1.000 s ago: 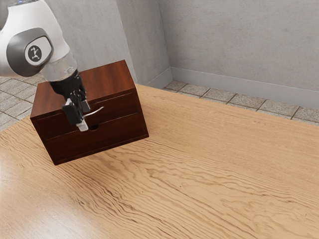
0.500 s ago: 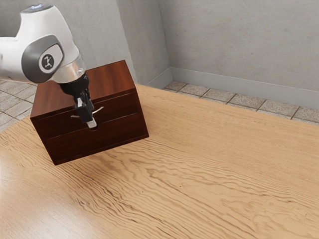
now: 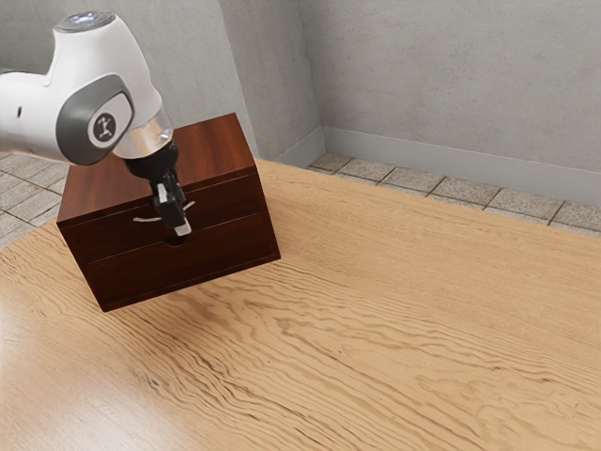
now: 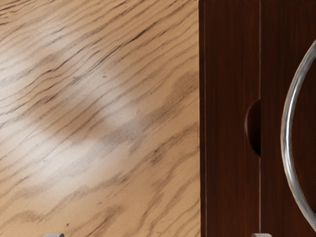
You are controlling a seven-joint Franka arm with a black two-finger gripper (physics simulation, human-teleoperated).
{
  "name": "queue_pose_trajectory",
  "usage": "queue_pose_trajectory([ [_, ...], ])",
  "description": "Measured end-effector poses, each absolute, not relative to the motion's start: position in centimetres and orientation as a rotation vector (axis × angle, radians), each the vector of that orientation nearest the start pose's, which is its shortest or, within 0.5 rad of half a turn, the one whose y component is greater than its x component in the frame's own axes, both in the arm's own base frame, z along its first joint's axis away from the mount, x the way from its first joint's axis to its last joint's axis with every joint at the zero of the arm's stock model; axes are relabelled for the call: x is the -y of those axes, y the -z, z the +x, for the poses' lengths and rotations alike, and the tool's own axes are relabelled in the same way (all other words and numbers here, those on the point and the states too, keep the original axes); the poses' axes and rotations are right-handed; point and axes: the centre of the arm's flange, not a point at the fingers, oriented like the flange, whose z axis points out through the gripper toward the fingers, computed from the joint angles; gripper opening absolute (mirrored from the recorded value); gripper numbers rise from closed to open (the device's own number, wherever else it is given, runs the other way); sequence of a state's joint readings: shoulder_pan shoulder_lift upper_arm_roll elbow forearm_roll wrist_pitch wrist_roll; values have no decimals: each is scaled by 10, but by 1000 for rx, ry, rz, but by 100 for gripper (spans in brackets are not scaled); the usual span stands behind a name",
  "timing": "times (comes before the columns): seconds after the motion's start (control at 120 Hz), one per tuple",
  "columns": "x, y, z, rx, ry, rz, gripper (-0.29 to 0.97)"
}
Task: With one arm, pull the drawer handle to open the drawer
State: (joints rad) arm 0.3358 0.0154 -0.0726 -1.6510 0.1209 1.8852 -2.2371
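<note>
A dark wooden drawer box stands on the table at the exterior view's left. Its upper drawer front sits flush with the box, and a thin curved silver handle runs across it. My black gripper hangs right in front of that handle, pointing down at the seam between the two fronts. In the wrist view the handle arcs past the drawer front, beside a half-round notch. Two fingertips stand far apart, so the gripper is open. The handle lies outside them.
The box rests on a light wooden table that stretches wide toward the exterior view's right. Grey walls and a tiled floor lie behind it.
My arm has swung toward the exterior view's right and closer to the drawer front, bringing the gripper from the handle's left part to about its middle. The drawer has not moved.
</note>
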Motion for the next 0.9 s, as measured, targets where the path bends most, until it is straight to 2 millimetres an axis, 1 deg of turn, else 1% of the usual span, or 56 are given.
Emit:
queue_pose_trajectory([
  [0.117, -167, -608, 563, -2845, -335, 973, 47],
  [0.242, -179, -607, 559, -2859, -335, 951, 47],
  [0.35, -194, -604, 555, -2879, -332, 921, 47],
  [0.492, -219, -592, 551, -2916, -319, 874, 46],
  [0.558, -230, -590, 548, -2926, -320, 851, 46],
  [0.625, -236, -590, 546, -2931, -322, 837, 46],
  [0.683, -236, -592, 545, -2928, -325, 835, 46],
  [0.742, -233, -590, 547, -2927, -321, 847, 46],
  [0.9, -214, -588, 557, -2908, -318, 904, 46],
])
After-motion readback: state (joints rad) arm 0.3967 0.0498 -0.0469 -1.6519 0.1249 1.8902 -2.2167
